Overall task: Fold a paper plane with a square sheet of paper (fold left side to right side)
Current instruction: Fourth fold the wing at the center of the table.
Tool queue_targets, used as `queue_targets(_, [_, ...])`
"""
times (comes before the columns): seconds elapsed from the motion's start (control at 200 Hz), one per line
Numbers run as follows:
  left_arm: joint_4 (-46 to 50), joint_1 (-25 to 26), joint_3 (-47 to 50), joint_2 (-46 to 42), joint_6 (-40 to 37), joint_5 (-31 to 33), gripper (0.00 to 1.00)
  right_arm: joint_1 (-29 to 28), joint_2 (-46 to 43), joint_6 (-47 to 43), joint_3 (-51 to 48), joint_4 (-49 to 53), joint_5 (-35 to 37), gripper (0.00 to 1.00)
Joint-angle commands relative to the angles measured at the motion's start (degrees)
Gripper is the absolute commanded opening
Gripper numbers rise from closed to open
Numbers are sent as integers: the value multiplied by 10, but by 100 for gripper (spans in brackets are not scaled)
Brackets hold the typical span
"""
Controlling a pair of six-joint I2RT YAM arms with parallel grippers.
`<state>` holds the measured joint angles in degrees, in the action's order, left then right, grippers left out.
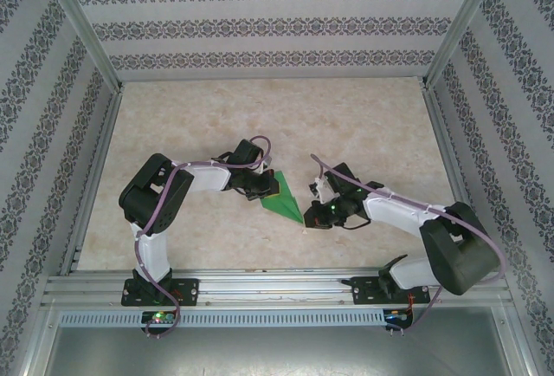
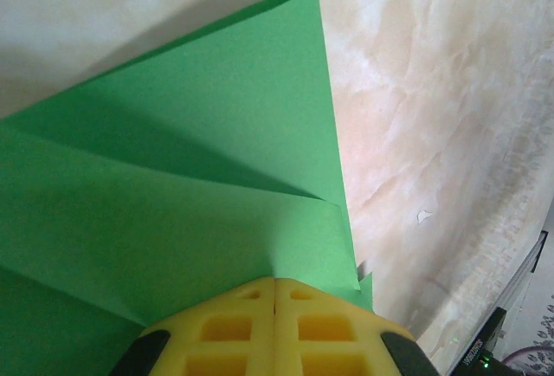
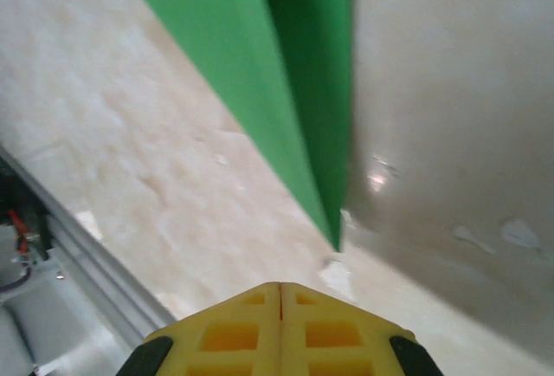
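The square sheet of paper (image 1: 286, 200), bright green, lies on the table creased into a long pointed shape with its tip toward the near edge. In the left wrist view the paper (image 2: 199, 185) shows layered flaps and diagonal creases. My left gripper (image 1: 266, 189) is shut and its yellow tips (image 2: 275, 279) pinch the paper's wide end between them. My right gripper (image 1: 318, 214) is shut too, just to the right of the pointed end. In the right wrist view the paper (image 3: 286, 90) narrows to its tip a little ahead of my right gripper (image 3: 280, 285).
The marbled beige table (image 1: 372, 133) is fenced by metal rails, with a slotted aluminium rail (image 1: 277, 288) along the near edge by the arm bases. Patterned walls (image 1: 260, 29) stand on three sides. The same near rail (image 3: 78, 255) passes left of my right fingers.
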<state>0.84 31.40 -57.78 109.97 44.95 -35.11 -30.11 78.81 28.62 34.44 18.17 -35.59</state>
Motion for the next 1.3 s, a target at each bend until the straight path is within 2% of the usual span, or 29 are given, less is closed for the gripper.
queue_targets(0.0, [61, -2, 10, 32, -15, 63, 0, 1, 18, 11, 29, -49, -44, 0])
queue_targets(0.165, [59, -1, 9, 32, -15, 61, 0, -17, 96, 15, 80, -111, -42, 0])
queue_targets(0.45, [62, -1, 7, 31, -15, 62, 0, -16, 172, 6, 108, -106, -7, 0])
queue_targets(0.789, [66, -1, 7, 31, -18, 63, 0, -7, 183, -2, 103, -75, 33, 0])
queue_targets(1.294, [70, -1, 5, 31, -20, 63, 0, 12, 192, -8, 70, -75, 19, 0])
